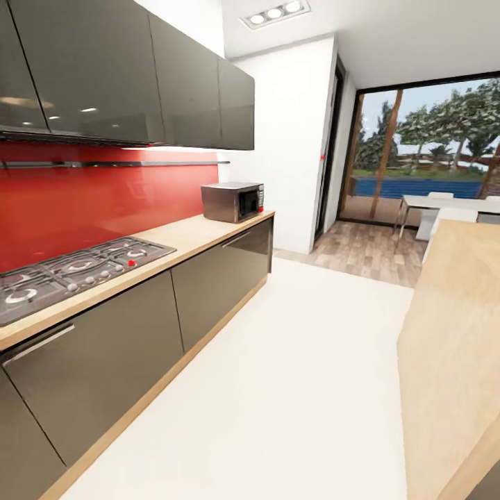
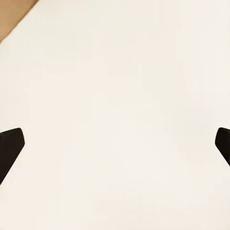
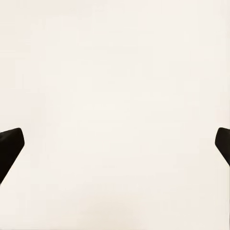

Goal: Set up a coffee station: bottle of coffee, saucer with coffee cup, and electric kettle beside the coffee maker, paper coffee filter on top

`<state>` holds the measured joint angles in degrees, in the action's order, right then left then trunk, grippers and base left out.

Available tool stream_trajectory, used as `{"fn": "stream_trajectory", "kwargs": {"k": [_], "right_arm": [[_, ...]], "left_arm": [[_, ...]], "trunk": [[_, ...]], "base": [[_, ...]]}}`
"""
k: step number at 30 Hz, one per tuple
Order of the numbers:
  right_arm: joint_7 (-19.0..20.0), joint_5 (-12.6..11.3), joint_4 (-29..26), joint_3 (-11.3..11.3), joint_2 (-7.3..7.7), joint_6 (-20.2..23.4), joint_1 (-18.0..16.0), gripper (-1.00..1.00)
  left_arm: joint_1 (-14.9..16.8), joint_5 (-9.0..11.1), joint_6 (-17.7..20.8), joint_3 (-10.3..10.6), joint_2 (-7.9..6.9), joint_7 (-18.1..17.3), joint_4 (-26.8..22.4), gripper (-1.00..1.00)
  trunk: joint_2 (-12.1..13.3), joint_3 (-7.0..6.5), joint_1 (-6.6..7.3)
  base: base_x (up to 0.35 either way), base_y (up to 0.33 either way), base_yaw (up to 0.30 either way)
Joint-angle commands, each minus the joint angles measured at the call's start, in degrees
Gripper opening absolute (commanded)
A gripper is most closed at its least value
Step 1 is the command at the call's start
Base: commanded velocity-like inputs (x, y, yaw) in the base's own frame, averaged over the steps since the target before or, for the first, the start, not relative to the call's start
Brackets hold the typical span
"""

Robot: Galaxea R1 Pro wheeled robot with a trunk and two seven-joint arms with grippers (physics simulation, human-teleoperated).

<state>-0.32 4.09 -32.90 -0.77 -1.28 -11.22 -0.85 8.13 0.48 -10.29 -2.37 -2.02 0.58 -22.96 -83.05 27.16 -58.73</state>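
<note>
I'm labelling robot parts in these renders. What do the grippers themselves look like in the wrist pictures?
Little of them shows. The left gripper has two plain matte black fingertips, blunt and angular with slanted edges, at opposite sides of its wrist view. The right gripper looks the same, with matching black fingertips. No cables, markings or pads can be made out.

Left tool [image 2: 115, 143] spread wide, right tool [image 3: 115, 143] likewise — both empty

Head cam faces along kitchen countertop [image 1: 208, 232], both wrist cams face pale floor [image 1: 292, 375]
</note>
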Motion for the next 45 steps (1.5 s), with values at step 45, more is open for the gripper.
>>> {"fn": "stream_trajectory", "kwargs": {"k": [45], "right_arm": [[0.06,0.48,2.18,-8.02,0.57,-2.58,-0.02,1.00]], "left_arm": [[-0.39,-0.14,-7.46,0.00,-0.44,0.03,2.31,1.00]], "trunk": [[2.38,0.54,1.32]], "base": [[0.000,0.000,0.274]]}}
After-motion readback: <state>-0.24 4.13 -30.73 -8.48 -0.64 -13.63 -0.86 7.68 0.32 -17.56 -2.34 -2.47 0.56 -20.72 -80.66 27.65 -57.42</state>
